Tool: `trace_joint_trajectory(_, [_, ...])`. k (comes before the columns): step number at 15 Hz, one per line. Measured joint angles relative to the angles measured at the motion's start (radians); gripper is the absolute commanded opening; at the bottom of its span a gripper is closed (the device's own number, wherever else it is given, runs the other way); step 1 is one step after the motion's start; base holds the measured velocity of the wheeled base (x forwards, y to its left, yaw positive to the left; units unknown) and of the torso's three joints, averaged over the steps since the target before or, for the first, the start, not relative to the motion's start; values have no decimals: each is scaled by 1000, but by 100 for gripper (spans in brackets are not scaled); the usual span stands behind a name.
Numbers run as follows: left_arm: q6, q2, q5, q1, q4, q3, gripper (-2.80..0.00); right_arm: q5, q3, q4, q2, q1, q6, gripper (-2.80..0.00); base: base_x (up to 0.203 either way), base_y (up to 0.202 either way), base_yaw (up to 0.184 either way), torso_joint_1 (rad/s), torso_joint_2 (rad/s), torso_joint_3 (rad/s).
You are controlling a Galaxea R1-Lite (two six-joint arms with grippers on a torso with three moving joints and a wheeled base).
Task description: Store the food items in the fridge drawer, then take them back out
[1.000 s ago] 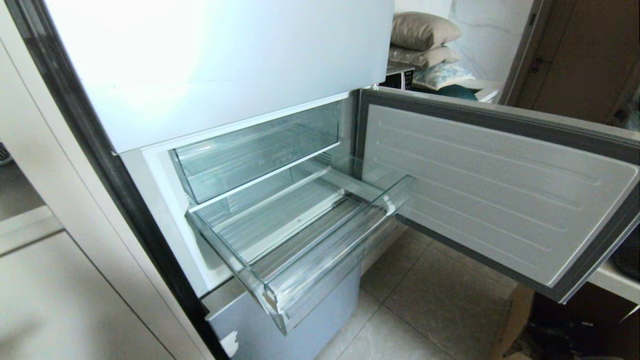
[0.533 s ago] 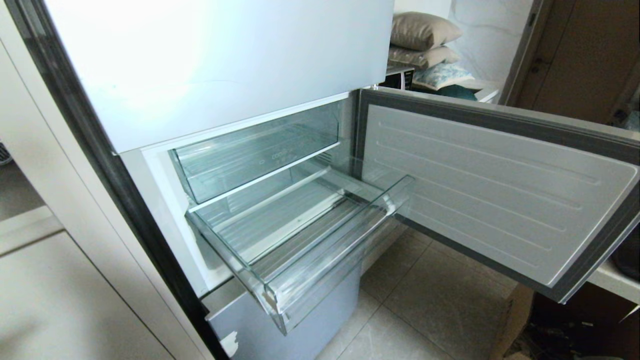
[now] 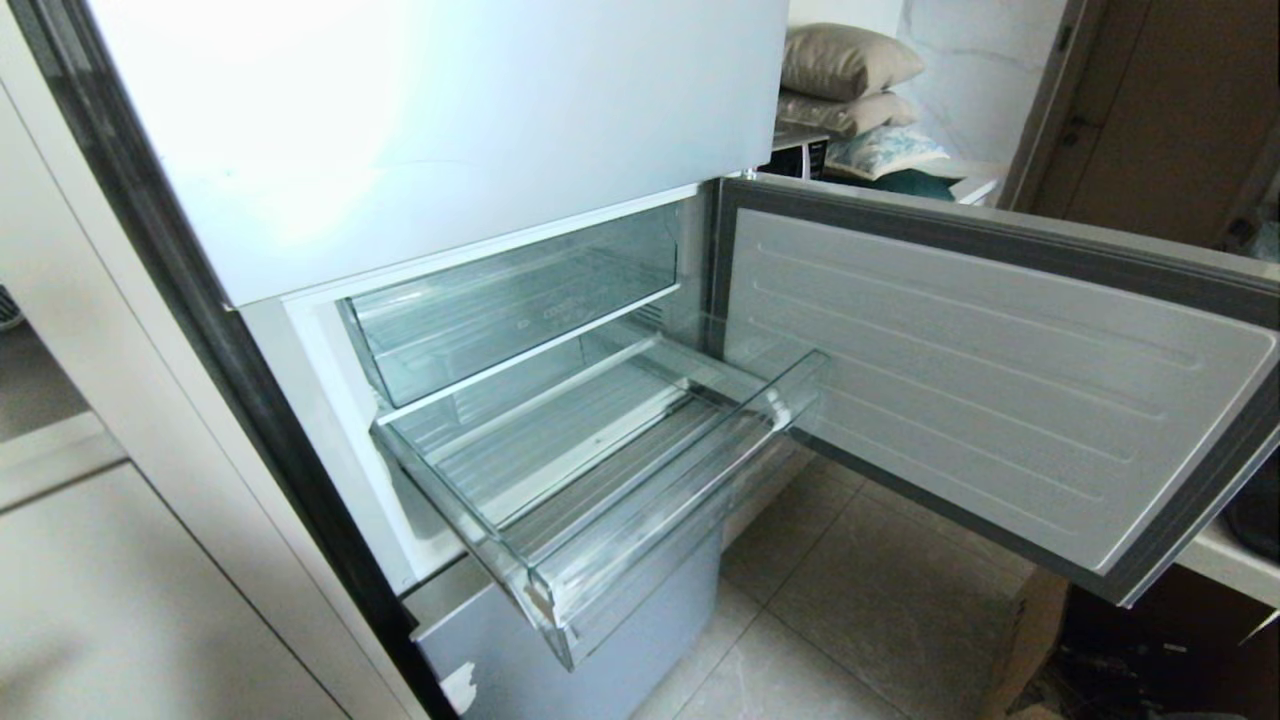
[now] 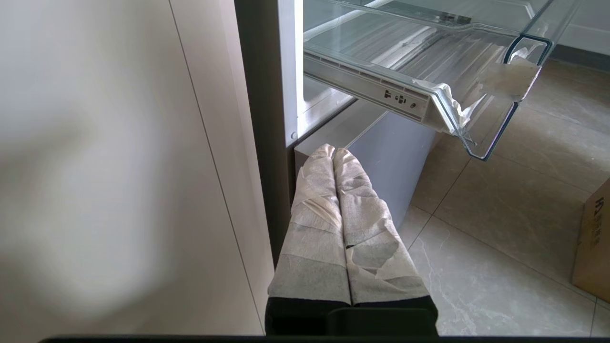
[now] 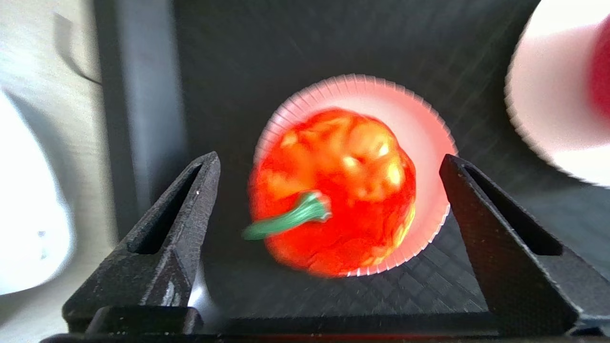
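Nothing has shifted in the head view since a second ago: you see the same fridge drawer [image 3: 600,500] pulled out and bare, its ribbed clear floor and thick front lip pointing toward 5 o'clock, with the clear bin [image 3: 520,310] above it at 11 o'clock and the open fridge door [image 3: 980,400] swung out at 3 o'clock. Grey floor tiles [image 3: 850,620] lie below the door, and stacked pillows [image 3: 850,90] sit at 1 o'clock beyond the fridge. Neither arm shows in that view. From the left wrist you see the left gripper [image 4: 334,151] hanging low beside the fridge, its tape-wrapped fingers [image 4: 314,209] pressed together with no gap, pointing at the blue-grey lower panel [image 4: 395,157]; the drawer's corner sits up at 1 o'clock from the tips, well apart. From the right wrist you see the right gripper [image 5: 329,164] with its black fingers [image 5: 190,205] spread wide, holding nothing. Between them, clear of both, the orange-red pumpkin-like item [image 5: 333,190] rests on a pink fluted paper plate [image 5: 429,138] on a dark woven surface [image 5: 333,295], its green stem toward 8 o'clock. At 2 o'clock a second paper plate [image 5: 548,95] carries the round red item [image 5: 601,66], mostly cut off by the edge.
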Motion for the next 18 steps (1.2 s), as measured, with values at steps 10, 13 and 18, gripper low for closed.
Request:
trace_joint_trajectory(10, [0,0,0,0,0,0,-280,7,218,4,-468,12,-14,-280,0,0,0,0,0,0])
trace_joint_trajectory(13, [0,0,0,0,0,0,-280,-3,304,2,-701,82,-29,-280,0,0,0,0,0,0])
trace_joint_trajectory(18, [0,0,0,0,0,0,-280,-207,469,12,-1058,671,-70,-280,0,0,0,0,0,0])
